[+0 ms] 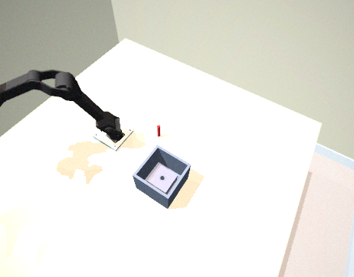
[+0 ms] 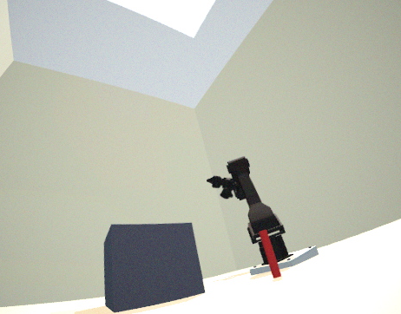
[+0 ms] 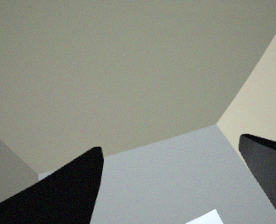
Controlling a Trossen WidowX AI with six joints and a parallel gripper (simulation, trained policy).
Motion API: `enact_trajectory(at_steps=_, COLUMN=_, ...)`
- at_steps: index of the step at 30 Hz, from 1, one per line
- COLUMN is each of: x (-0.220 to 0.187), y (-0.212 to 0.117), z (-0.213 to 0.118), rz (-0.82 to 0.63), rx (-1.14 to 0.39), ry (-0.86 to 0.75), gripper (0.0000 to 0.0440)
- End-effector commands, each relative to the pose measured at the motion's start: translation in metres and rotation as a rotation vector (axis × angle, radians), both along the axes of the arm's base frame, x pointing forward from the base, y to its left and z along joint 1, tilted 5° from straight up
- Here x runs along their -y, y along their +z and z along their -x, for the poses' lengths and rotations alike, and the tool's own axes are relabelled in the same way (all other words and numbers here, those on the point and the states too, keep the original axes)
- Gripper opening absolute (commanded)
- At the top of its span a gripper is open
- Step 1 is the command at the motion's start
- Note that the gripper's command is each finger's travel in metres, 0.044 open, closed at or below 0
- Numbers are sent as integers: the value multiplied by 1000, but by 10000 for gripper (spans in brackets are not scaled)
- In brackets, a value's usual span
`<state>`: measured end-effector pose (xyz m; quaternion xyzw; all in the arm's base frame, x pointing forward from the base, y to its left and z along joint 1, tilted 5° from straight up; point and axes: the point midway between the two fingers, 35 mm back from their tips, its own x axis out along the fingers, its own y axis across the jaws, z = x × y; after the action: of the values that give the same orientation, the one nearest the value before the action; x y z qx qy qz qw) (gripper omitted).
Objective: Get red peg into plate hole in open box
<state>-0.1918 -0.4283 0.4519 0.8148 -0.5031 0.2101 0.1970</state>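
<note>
Red peg: the slim, bright red peg is standing on end on the white table top, outside the box and near one of its corners; the exterior view is showing it in front of the arm's base.
Open box: the square, dark blue-grey box with plain flat walls is resting on the table, its open top facing up.
Bottom plate: a pale, square plate is lying inside the box at the bottom, visible only from the top view.
Hole: a small, dark round hole is showing near the middle of that plate, with the peg standing well apart from it.
Arm: the black, jointed robot arm is rising from its base and bending over, reaching out past the left edge of the top view.
Base plate: a pale, flat plate with small dark holes at its corners is lying under the arm's foot.
Gripper: the black two-fingered gripper is hanging in the air well above the table and well apart from the peg.
Fingers: they are standing wide apart, released, and gripping nothing.
Wrist view: between and beyond the fingertips, a grey-green wall and a pale blue-grey ceiling are showing.
</note>
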Motion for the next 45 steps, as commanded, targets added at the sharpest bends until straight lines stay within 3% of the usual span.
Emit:
enact_trajectory(at_steps=1, x=2, y=0, z=1, rz=-2, rx=7, ry=-7, gripper=425)
enact_trajectory(at_steps=9, x=28, y=1, z=-18, rz=-82, rx=116, ry=39, gripper=440)
enact_trajectory(at_steps=21, x=47, y=40, z=-93, rz=-194, rx=303, ry=230, gripper=440)
enact_trajectory(at_steps=45, x=26, y=94, z=-249, rz=-553, rx=694, ry=629, gripper=440)
